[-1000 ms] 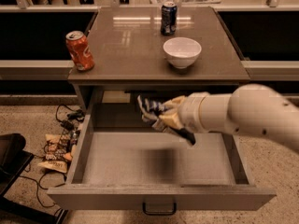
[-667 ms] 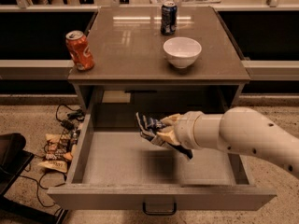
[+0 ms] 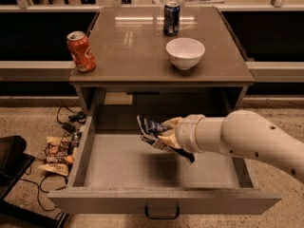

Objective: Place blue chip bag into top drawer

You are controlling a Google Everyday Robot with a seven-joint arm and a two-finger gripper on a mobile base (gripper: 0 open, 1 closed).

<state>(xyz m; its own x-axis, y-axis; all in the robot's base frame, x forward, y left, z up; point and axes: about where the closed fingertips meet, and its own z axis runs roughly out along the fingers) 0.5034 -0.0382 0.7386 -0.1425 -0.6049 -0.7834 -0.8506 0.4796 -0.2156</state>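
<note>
The blue chip bag (image 3: 149,129) is a crumpled navy foil bag with white lettering. My gripper (image 3: 164,133) is opening around it above the middle of the open top drawer (image 3: 118,163). The drawer is wide, shallow and grey inside, pulled out toward the camera, with a small dark handle (image 3: 162,213) on its front panel. My white arm (image 3: 247,139) reaches in from the right across the drawer. The bag hangs a little above the drawer floor.
On the tabletop (image 3: 133,51) stand an orange soda can (image 3: 80,51) at the left edge, a white bowl (image 3: 185,52) and a blue soda can (image 3: 171,18). Tan wrappers and cables (image 3: 59,151) lie on the floor left of the drawer.
My gripper with the bag has moved down and a little toward the front of the drawer, deeper into the drawer opening.
</note>
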